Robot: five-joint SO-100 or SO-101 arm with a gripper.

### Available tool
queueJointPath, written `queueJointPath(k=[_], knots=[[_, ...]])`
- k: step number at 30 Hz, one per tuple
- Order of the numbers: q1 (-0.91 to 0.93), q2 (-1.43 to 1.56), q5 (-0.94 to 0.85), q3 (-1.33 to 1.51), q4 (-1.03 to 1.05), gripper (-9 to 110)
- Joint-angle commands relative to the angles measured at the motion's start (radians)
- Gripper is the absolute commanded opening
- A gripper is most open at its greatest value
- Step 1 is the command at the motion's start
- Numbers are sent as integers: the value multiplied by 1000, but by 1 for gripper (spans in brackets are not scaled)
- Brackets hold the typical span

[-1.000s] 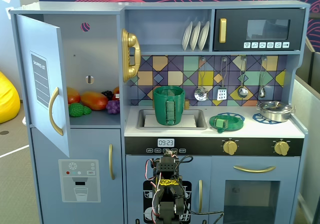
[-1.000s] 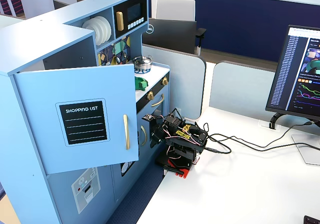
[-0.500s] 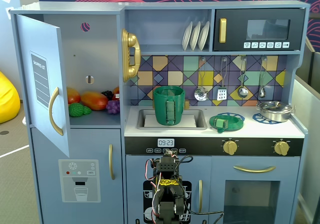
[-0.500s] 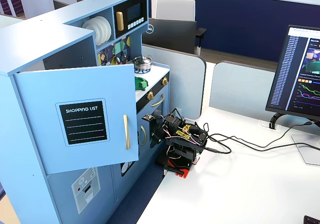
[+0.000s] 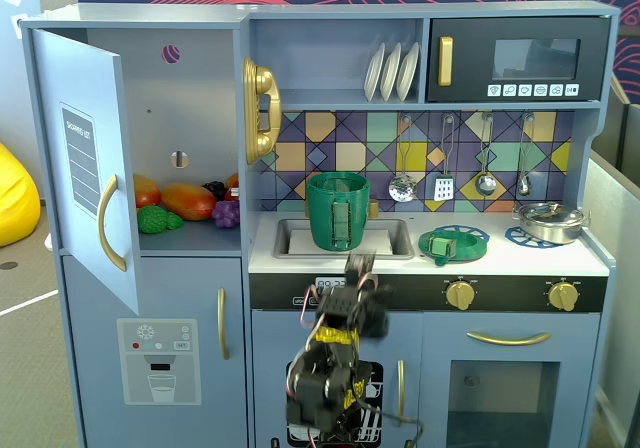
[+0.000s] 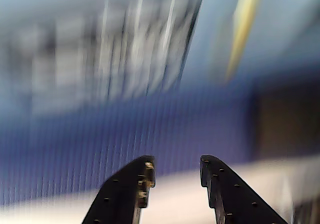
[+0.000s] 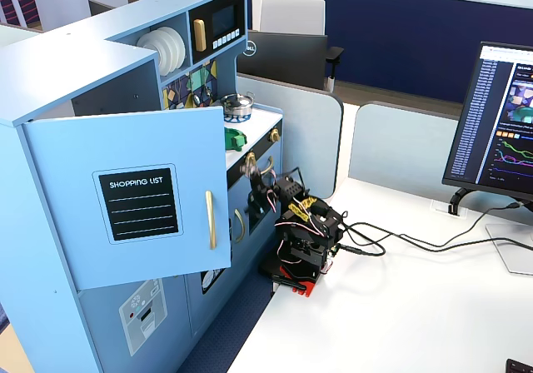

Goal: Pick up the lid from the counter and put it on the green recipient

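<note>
The dark-green lid [image 5: 453, 244] lies flat on the white counter [image 5: 520, 260], on top of a blue burner ring, to the right of the sink. The green recipient [image 5: 338, 210] stands upright in the sink, uncovered. My gripper [image 5: 360, 265] is raised in front of the black control panel, below the counter's front edge and between the recipient and the lid. In the wrist view the gripper [image 6: 176, 165] is open with nothing between its black fingers [image 6: 142, 176], and the background is motion-blurred. From the side, the lid [image 7: 236, 138] peeks out past the fridge door, with the gripper [image 7: 256, 166] below it.
A steel pot [image 5: 550, 221] sits on the right burner. The fridge door [image 5: 88, 178] hangs open at the left with toy fruit [image 5: 186, 202] inside. Utensils [image 5: 443, 178] hang on the back wall. Gold knobs [image 5: 460, 293] stick out of the front panel. A monitor [image 7: 500, 131] stands on the desk.
The arm has lifted from its folded low pose. The gripper has swung up to the control panel, just under the counter edge. Lid and recipient have not moved.
</note>
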Motion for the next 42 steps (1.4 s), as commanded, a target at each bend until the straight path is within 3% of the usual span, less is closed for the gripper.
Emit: queueJointPath(k=[1,5,9,12,25,42], knots=[[110,-97,66,-210,-385,9],[216,-117,84,-181,-721,25],[305,-127,121,-150,-839,41],[339,-130,127,-109,-910,46],[348,-442,91,-166,-1144,44],[295,-749,104,-405,-1204,39]])
